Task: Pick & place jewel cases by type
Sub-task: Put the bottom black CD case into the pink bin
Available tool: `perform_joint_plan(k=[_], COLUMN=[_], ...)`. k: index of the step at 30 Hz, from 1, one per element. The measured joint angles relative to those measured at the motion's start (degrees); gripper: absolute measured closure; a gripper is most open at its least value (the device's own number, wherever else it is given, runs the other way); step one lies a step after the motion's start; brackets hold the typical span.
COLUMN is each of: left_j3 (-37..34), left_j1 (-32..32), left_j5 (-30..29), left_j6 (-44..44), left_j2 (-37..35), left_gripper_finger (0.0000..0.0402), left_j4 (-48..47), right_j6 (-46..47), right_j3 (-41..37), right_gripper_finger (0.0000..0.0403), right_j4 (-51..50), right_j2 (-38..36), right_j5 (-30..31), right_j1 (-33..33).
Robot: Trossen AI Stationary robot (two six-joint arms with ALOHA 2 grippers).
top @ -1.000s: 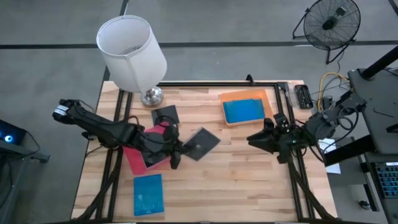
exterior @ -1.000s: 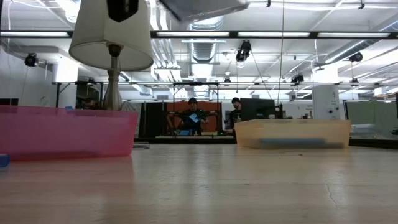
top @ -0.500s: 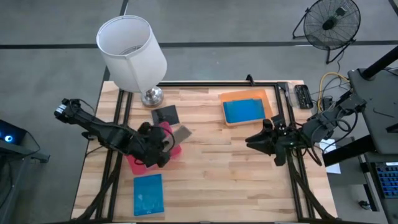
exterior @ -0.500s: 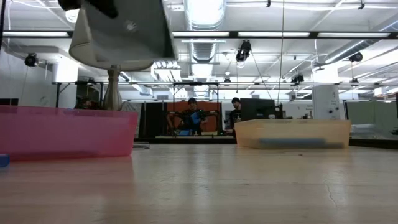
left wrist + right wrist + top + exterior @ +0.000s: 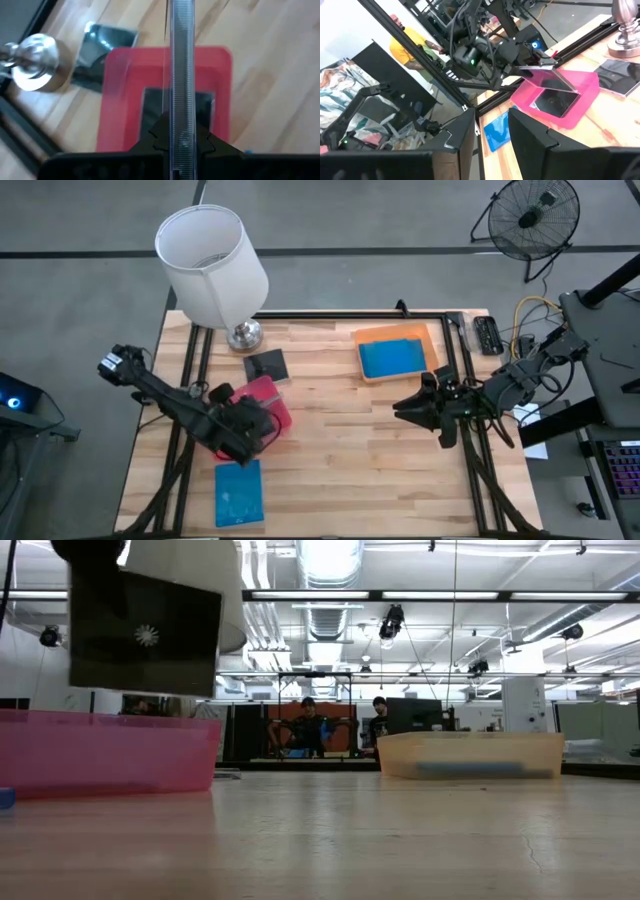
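My left gripper (image 5: 181,145) is shut on a dark jewel case (image 5: 145,635), which hangs above the pink tray (image 5: 272,402). The wrist view shows this case edge-on (image 5: 181,60). Another dark case (image 5: 150,102) lies flat inside the pink tray. A third dark case (image 5: 265,365) lies flat on the table near the lamp base. A blue case (image 5: 238,492) lies flat near the front edge, and another blue one (image 5: 392,357) lies in the orange tray (image 5: 425,335). My right gripper (image 5: 492,137) waits open at the table's right side, with nothing between its fingers. My left gripper pinches the dark case's edge (image 5: 181,131) between its two fingers (image 5: 156,141), one on each flat face. The fingers slant down from above. The case hangs below them, nearly upright, clear of the pink tray and the case inside it.
A white-shaded lamp (image 5: 212,265) stands at the far left, its metal base (image 5: 244,335) beside the loose dark case. A black remote (image 5: 487,335) lies at the far right corner. Bare wood lies between the two trays and along the front right.
My left gripper has drawn back toward the table's left edge, from right of the pink tray to over it, and has tipped steeply downward. The dark case it holds has swung from lying nearly flat to nearly upright. It stays clear of the tray.
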Motion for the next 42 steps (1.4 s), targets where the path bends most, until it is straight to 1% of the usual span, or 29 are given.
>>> perform_joint_plan(k=[5, 8, 13, 19, 26, 32, 37, 42], left_j3=[-0.25, -1.71, -6.89, -13.85, -19.41, -20.76, -20.63, -20.1], left_j1=[-2.84, -4.15, -5.92, -7.82, -9.73, -11.52, -12.3, -12.27], left_j5=[-1.52, -1.87, -1.9, -2.01, -2.43, -2.77, -3.06, -2.88], left_j6=[-1.74, -2.74, -5.92, -7.08, -8.79, -7.96, -5.82, -5.69], left_j2=[2.76, 4.4, 6.01, 7.39, 9.71, 12.39, 15.17, 16.12], left_gripper_finger=[0.0401, 0.0401, 0.0401, 0.0401, 0.0401, 0.0401, 0.0401, 0.0401], left_j4=[-4.63, -5.57, -5.54, -3.01, 0.03, 4.15, 4.86, 5.01], right_j6=[-0.02, 0.02, 0.04, -0.22, -0.2, -0.2, -0.22, -0.22], right_j3=[0.0, 0.0, 0.0, 0.0, 0.0, 0.0, 0.0, 0.0], right_gripper_finger=[0.0294, 0.0298, 0.0296, 0.0289, 0.0295, 0.0297, 0.0292, 0.0293], right_j4=[-0.15, -1.06, -1.01, -1.06, -1.04, -1.03, -1.03, -1.06], right_j2=[0.02, 0.02, 0.02, 0.02, 0.02, 0.02, 0.02, 0.02], right_j5=[0.0, 0.01, 0.02, 0.0, 0.0, 0.01, 0.02, 0.04], right_j1=[0.0, 0.0, 0.0, 0.0, 0.0, 0.0, 0.0, 0.0])
